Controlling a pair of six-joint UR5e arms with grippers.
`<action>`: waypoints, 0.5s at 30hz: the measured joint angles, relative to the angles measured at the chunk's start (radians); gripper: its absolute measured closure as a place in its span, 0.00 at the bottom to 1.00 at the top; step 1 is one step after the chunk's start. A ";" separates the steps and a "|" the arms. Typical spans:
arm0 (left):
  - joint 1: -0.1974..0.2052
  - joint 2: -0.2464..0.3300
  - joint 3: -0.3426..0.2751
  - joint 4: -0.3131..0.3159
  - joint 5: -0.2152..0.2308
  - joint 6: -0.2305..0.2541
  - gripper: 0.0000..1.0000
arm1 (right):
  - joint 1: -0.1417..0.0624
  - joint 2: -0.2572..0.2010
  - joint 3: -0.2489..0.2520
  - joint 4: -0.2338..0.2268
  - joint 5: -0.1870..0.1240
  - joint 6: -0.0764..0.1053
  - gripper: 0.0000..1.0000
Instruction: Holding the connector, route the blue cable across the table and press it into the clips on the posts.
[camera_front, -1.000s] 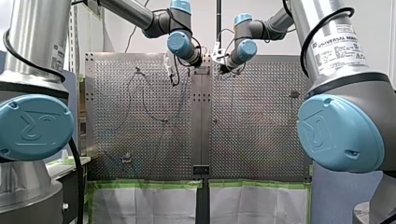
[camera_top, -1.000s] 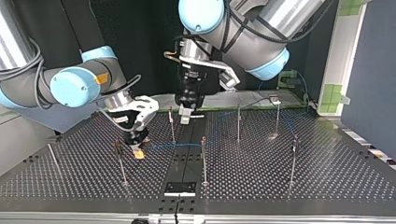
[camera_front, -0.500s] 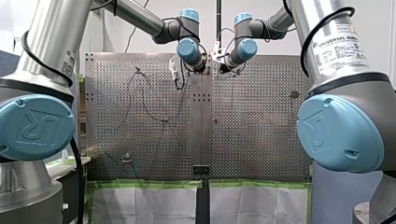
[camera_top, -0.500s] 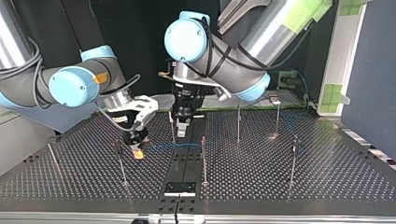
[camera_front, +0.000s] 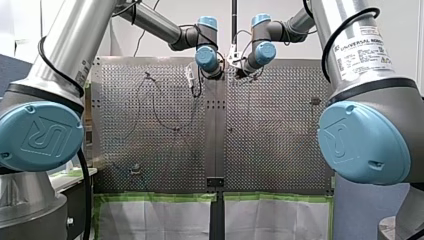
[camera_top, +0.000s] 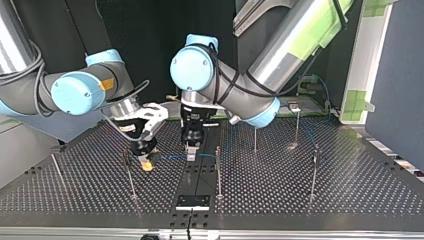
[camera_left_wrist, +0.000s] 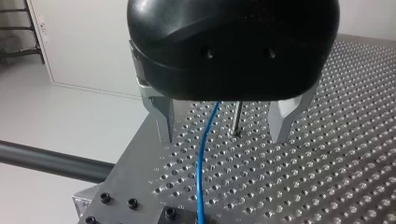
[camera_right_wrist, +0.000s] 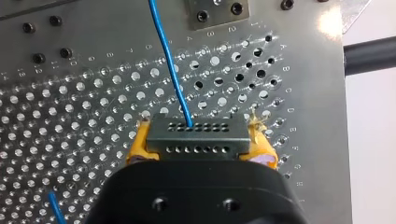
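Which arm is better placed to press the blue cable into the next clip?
Left, probably. The left hand is open with the blue cable running between its fingers and a post just ahead. The right hand is shut on the connector.

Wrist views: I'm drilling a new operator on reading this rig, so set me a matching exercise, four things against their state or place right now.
Things
1. connector
2. blue cable
3. my left gripper
4. post

States or places
A. open, gripping nothing
B. upright in the table, seen between the left fingers
C. clamped between the yellow pads of my right gripper
D. plugged into the connector and running away over the perforated surface

Pairs: 1-C, 2-D, 3-A, 4-B
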 joint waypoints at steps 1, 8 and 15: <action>0.002 -0.006 0.009 0.001 0.000 0.000 0.00 | 0.000 0.000 0.000 0.000 0.000 0.000 1.00; 0.009 -0.064 0.082 -0.033 0.005 0.011 0.00 | -0.004 0.000 0.000 -0.002 0.000 0.000 1.00; 0.004 -0.094 0.112 -0.027 -0.005 0.010 0.00 | -0.006 0.000 0.000 -0.002 0.000 0.000 1.00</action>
